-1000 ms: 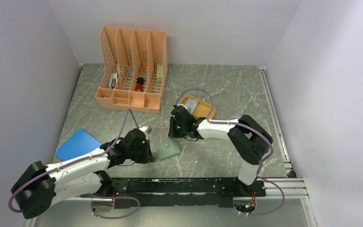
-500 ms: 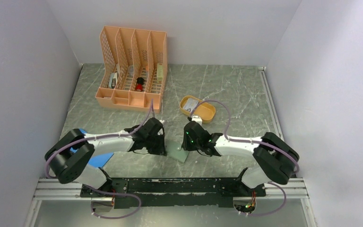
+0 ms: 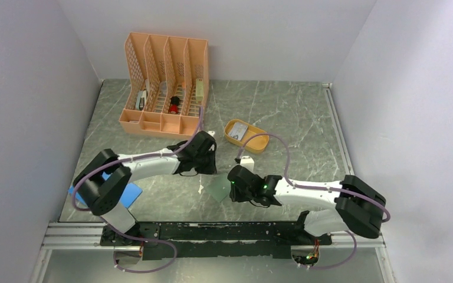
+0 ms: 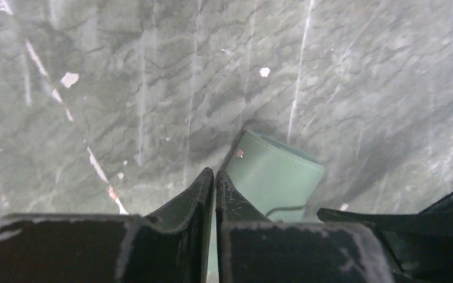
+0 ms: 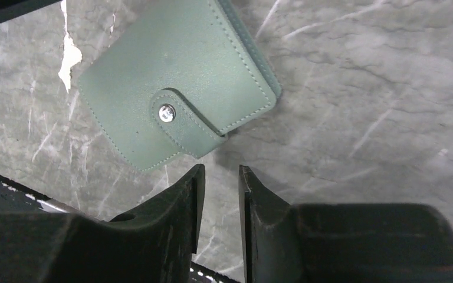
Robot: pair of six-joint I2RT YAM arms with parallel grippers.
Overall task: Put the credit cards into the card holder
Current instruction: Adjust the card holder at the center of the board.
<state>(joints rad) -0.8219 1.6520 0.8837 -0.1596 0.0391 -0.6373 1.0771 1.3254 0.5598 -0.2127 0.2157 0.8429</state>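
Observation:
The card holder [image 3: 217, 189] lies closed and snapped on the table near the front, dull grey-green. It also shows in the left wrist view [image 4: 277, 177] and the right wrist view [image 5: 171, 76]. My left gripper [image 3: 207, 170] is shut and empty, its tips [image 4: 214, 172] just above the holder's far left corner. My right gripper [image 3: 230, 188] sits at the holder's right edge; its jaws [image 5: 221, 171] stand a narrow gap apart with nothing between. A pale credit card [image 3: 240, 130] lies in the orange oval tray [image 3: 258, 142], behind both grippers.
An orange slotted desk organiser [image 3: 165, 88] with small items stands at the back left. A bright blue flat sheet [image 3: 131, 193] lies at the front left, partly under my left arm. A small white scrap [image 3: 200, 189] lies left of the holder.
My left gripper has swung away from the front toward the back and right. My right gripper has moved from near the tray down to the holder's right edge. The holder has shifted slightly right.

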